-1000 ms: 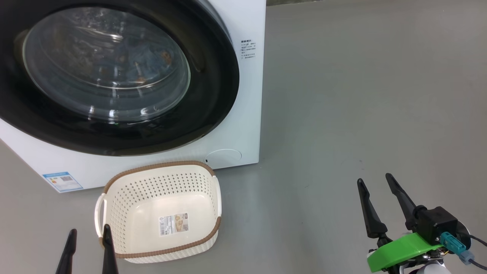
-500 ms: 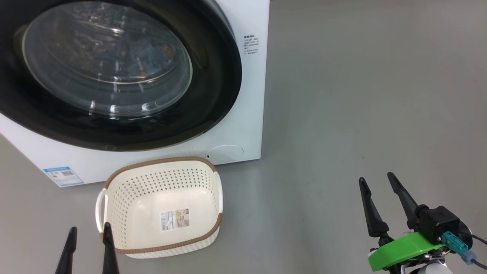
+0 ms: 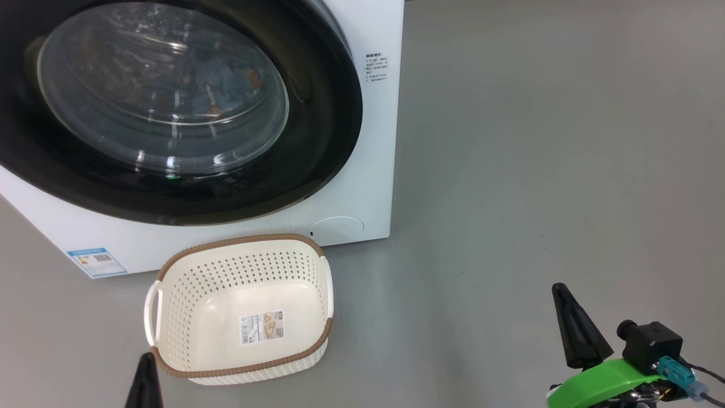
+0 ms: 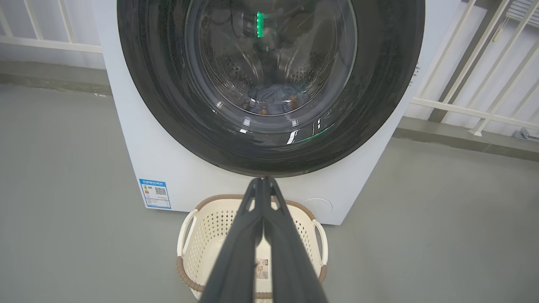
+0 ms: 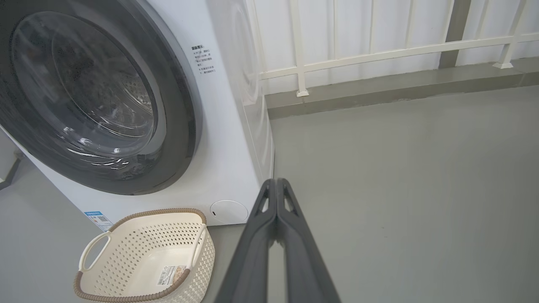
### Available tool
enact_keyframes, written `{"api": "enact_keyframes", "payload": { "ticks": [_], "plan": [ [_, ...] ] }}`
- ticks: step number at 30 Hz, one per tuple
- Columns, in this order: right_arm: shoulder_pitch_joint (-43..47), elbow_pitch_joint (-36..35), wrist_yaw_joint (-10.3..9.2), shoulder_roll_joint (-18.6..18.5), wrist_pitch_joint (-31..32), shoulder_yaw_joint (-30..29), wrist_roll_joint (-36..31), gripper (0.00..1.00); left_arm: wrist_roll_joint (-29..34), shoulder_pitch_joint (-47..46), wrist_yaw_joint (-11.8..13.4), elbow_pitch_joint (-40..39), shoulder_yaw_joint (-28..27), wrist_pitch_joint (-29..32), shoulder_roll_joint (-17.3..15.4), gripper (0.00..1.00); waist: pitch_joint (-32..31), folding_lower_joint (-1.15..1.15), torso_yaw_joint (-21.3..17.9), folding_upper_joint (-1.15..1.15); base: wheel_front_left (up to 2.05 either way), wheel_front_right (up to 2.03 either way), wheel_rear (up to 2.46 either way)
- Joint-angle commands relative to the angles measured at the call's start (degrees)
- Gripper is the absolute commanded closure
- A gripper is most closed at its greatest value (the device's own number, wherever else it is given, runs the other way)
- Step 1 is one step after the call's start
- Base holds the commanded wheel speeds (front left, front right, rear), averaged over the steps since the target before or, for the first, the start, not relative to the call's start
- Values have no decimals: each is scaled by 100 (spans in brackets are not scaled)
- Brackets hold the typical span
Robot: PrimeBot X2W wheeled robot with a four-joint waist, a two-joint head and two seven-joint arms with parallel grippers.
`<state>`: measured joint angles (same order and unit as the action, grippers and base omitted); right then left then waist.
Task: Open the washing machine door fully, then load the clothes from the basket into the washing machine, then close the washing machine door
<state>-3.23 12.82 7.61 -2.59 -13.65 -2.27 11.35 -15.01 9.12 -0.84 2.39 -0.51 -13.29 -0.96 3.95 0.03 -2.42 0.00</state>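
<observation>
The washing machine (image 3: 375,170) is a white front-loader whose door (image 3: 320,141) is closed, black rim flat against the front. Behind the glass, light-blue clothes (image 3: 224,79) with orange-brown figures lie in the drum (image 4: 273,93). On the floor before the machine sits the cream basket (image 3: 238,272), holding nothing but its label sticker. My left gripper (image 3: 146,358) is shut and holds nothing, just in front of the basket's near-left corner; in its wrist view the left gripper (image 4: 263,181) points at the door's lower rim (image 4: 168,109). My right gripper (image 3: 561,288) is shut and holds nothing, over bare floor far right of the basket (image 5: 139,240).
Grey floor (image 3: 538,141) stretches open to the machine's right. A white railing (image 5: 379,52) on a low kerb runs behind the machine. A blue label sticker (image 3: 93,260) marks the machine's lower left front.
Both grippers have gone from open to shut, and both sit lower in the head view. The head camera has shifted slightly. Door, clothes and basket stay put.
</observation>
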Motion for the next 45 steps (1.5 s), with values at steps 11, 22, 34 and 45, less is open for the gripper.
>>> {"api": "enact_keyframes", "payload": {
  "ticks": [11,22,34,45],
  "plan": [
    [-119,-103,-2,-61,162,3,864,100,-851,-227,-95,40,-27,146,-125,100,-24,-2,23,0,0,0,0],
    [-138,-78,-3,-84,341,-8,1706,100,-1670,-378,-161,180,-36,309,-173,100,-64,-3,48,0,0,0,0],
    [-155,-55,-4,-100,527,-29,2544,100,-2480,-519,-225,294,-59,481,-211,100,-103,-3,72,0,0,0,0],
    [-171,-33,-5,-111,703,-53,3307,100,-3215,-649,-284,406,-88,646,-239,100,-140,-3,95,0,0,0,0]
  ]
}}
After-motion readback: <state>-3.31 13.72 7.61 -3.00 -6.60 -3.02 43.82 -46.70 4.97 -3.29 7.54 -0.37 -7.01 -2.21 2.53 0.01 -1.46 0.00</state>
